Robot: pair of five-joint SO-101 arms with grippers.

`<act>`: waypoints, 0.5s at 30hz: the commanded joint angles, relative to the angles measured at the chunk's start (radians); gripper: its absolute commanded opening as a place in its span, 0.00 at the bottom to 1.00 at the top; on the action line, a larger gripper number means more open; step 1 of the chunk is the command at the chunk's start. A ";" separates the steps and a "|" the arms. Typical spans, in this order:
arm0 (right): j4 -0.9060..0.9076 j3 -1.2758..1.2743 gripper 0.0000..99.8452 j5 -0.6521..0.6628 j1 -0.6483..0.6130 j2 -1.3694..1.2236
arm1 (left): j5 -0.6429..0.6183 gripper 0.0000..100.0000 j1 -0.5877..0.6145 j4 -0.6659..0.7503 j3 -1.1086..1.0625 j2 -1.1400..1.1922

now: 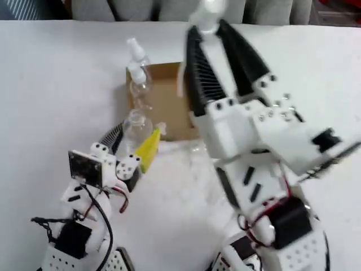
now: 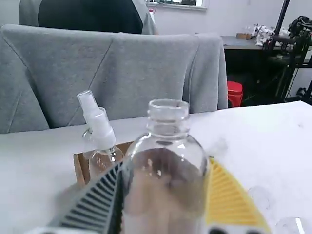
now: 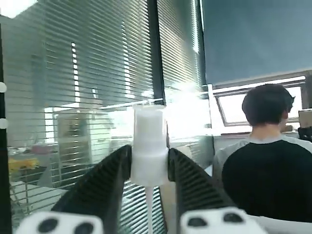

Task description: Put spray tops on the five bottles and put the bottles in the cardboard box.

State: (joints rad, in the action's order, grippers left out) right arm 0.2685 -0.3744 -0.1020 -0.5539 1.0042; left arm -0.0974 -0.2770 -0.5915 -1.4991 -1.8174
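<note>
Cardboard box partly hidden.

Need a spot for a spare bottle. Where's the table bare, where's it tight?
Bare: table left of the cardboard box; table right of the raised right gripper with its spray top; box floor right of the two capped bottles. Crowded: the box's near left corner, where the left gripper holds the uncapped bottle.

My left gripper is ribbed yellow and black, my right gripper ribbed black; clear round plastic bottle, white plastic spray top.
</note>
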 commanded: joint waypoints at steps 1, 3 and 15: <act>-0.119 -0.006 0.01 0.031 -0.061 -0.041 | -0.008 0.02 -0.031 0.034 0.008 -0.013; -0.130 -0.006 0.01 0.028 -0.074 -0.082 | -0.006 0.02 -0.042 0.032 0.006 -0.013; -0.139 -0.064 0.01 0.021 -0.160 -0.177 | -0.006 0.02 -0.056 0.041 -0.012 -0.013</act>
State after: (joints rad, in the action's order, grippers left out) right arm 0.1519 -0.4312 -0.0867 -0.6935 0.8278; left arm -0.0974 -0.3261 -0.5854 -1.5221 -1.8174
